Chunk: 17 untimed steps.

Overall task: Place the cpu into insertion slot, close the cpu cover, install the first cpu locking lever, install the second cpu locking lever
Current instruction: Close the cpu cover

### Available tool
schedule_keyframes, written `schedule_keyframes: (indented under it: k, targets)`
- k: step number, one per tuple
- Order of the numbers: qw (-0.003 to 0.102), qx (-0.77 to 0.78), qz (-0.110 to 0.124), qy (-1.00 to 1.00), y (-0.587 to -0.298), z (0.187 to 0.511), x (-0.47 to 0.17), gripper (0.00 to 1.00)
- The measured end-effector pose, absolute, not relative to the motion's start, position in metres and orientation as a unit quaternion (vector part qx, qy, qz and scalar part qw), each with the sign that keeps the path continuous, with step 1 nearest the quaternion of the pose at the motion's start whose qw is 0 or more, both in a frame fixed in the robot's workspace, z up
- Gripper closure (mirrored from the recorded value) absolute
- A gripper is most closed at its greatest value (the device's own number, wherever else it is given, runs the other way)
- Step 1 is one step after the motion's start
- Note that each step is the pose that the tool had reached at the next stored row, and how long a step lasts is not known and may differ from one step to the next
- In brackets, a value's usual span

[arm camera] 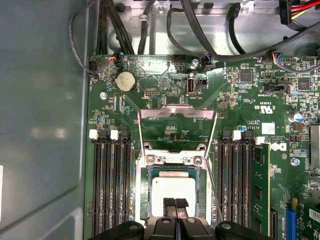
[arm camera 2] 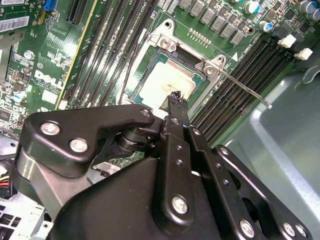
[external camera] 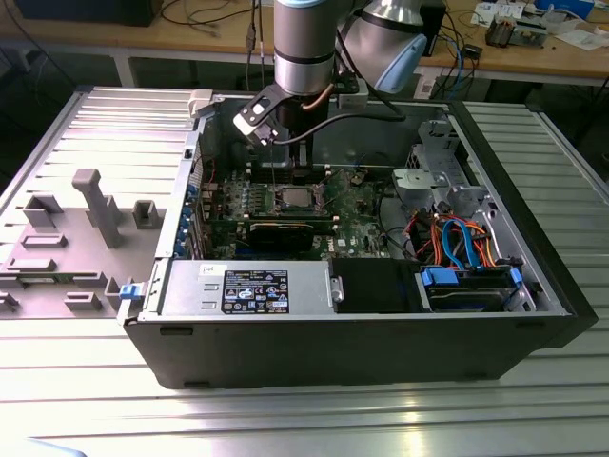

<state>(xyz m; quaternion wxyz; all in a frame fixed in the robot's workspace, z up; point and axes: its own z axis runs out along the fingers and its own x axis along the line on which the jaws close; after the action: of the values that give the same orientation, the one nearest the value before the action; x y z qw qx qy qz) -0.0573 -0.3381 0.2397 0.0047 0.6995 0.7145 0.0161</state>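
The cpu (arm camera: 172,189), a silver-grey square, lies flat in the insertion slot (arm camera: 145,200) on the green board; it shows too in the second wrist view (arm camera 2: 165,82). My gripper (arm camera: 175,204) has its two black fingertips (arm camera 2: 175,97) pressed together, right over the cpu's near edge. Nothing is held between them. The cpu cover (arm camera: 176,112) is a thin silvery frame that stands swung up from its hinge (arm camera: 172,160). A thin locking lever (arm camera 2: 247,92) sticks out free beside the slot. In the exterior view the arm (external camera: 303,57) reaches down into the open computer case over the slot (external camera: 295,198).
Black memory slots (arm camera: 112,185) flank the socket on both sides, one holding a green memory module (arm camera: 260,185). Cables (arm camera: 200,30) hang along the case wall. A power supply (external camera: 247,288) and a drive cage with blue and orange cables (external camera: 457,243) fill the case's near side.
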Motion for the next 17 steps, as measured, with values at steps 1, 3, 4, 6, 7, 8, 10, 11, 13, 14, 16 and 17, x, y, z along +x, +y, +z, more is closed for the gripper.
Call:
schedule_keyframes:
  k: [1,3,4,6,7,8,10,11,13,14,16,17]
  targets:
    - [0.005,0.699,0.016,0.714,-0.338,0.240,-0.057,0.89]
    - [0.005,0.699,0.016,0.715,-0.338,0.241,-0.057,0.89]
    - [0.005,0.699,0.016,0.714,-0.338,0.242,-0.057,0.89]
    - [0.005,0.699,0.016,0.714,-0.338,0.243,-0.057,0.89]
    - [0.005,0.699,0.016,0.714,-0.338,0.245,-0.057,0.89]
    - [0.005,0.699,0.016,0.714,-0.338,0.246,-0.057,0.89]
    - [0.005,0.699,0.016,0.714,-0.338,0.249,-0.057,0.89]
    - [0.005,0.699,0.016,0.714,-0.338,0.249,-0.057,0.89]
    - [0.005,0.699,0.016,0.714,-0.338,0.251,-0.057,0.89]
    - [0.005,0.699,0.016,0.714,-0.338,0.251,-0.057,0.89]
    - [0.005,0.699,0.016,0.714,-0.338,0.252,-0.057,0.89]
    - [0.005,0.699,0.016,0.714,-0.338,0.252,-0.057,0.89]
